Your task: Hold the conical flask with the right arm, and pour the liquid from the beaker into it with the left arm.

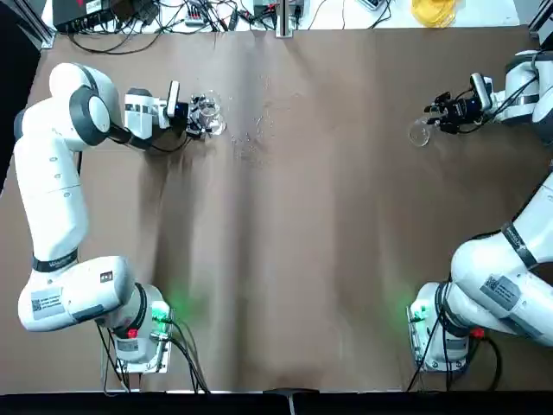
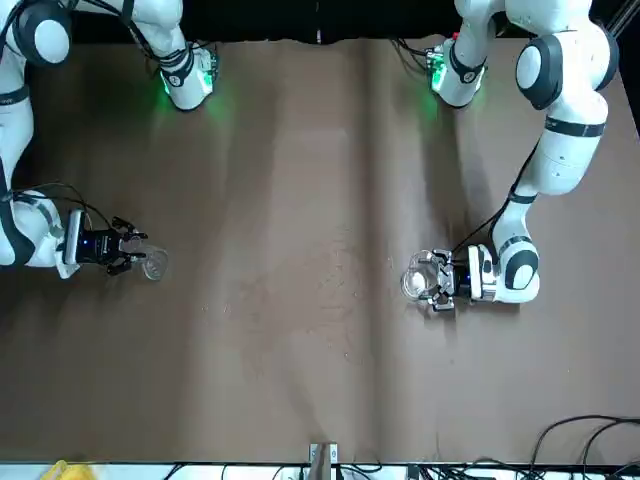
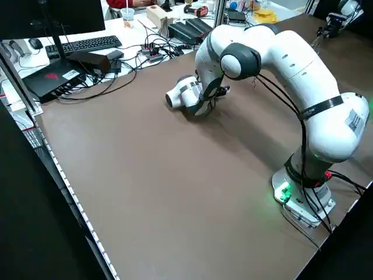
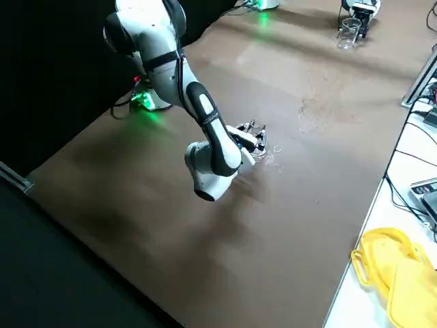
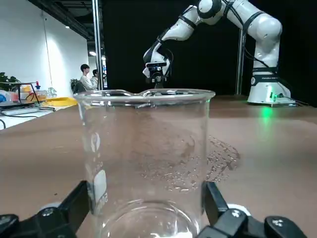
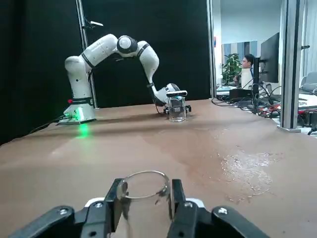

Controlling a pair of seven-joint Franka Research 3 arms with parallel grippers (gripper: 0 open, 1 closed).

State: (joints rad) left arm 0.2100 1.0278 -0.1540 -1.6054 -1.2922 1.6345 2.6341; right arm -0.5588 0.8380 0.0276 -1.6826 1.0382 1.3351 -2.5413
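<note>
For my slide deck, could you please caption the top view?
Left gripper around the beaker, right gripper at the conical flask, far apart on the brown table.

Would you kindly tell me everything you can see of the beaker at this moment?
The beaker is a small, clear, straight-sided glass cup with a flared rim and a small pouring lip. It stands upright on the brown table, on the robot's left side toward the far edge. The left gripper has a black finger on either side of it, near its base. Faint white markings show on the glass. No liquid level is evident inside. Scattered droplets lie on the table just beyond it.
</note>
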